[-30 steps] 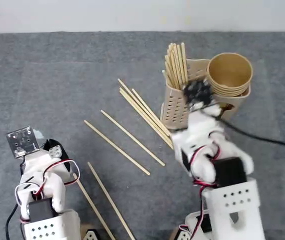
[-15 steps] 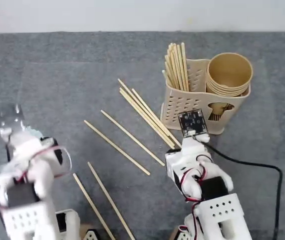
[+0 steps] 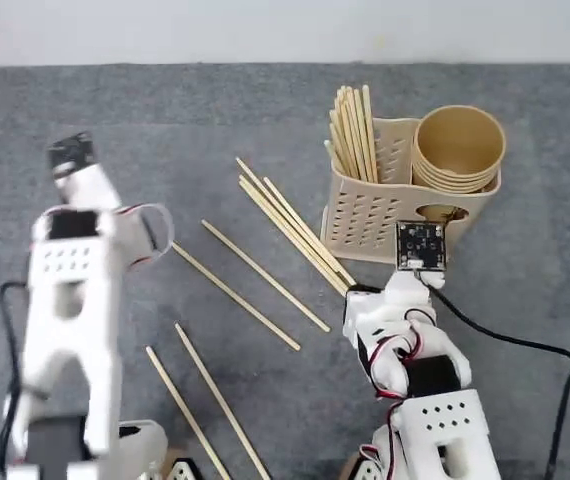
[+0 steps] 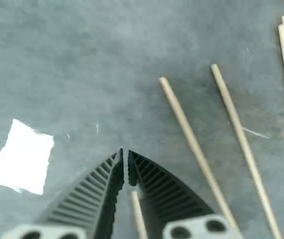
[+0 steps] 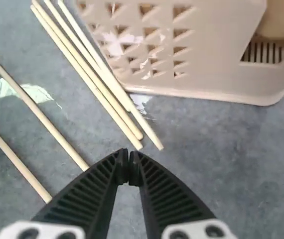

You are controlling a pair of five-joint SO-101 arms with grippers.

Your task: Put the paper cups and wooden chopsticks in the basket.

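Toward the tabletop's far right corner the basket (image 3: 360,220) holds the paper cups (image 3: 458,148); loose chopsticks (image 3: 265,276) lie across the middle. My left gripper (image 4: 124,157) and right gripper (image 5: 128,159) are pinched closed, so I'd open the left wide, straddle one stick and squeeze near its middle

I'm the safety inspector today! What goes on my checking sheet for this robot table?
Surface: grey mat, flat.
Job's things: cups stacked inside the basket; a bundle of chopsticks standing in it; several loose chopsticks lying on the mat.
Clutter: white scrap on the mat.
End effectors: left end effector shut, above the mat; right end effector shut, near the basket.
Cables: black cable trailing from the arm by the basket; red and white wires on it.
Surroundings: white wall behind the mat.
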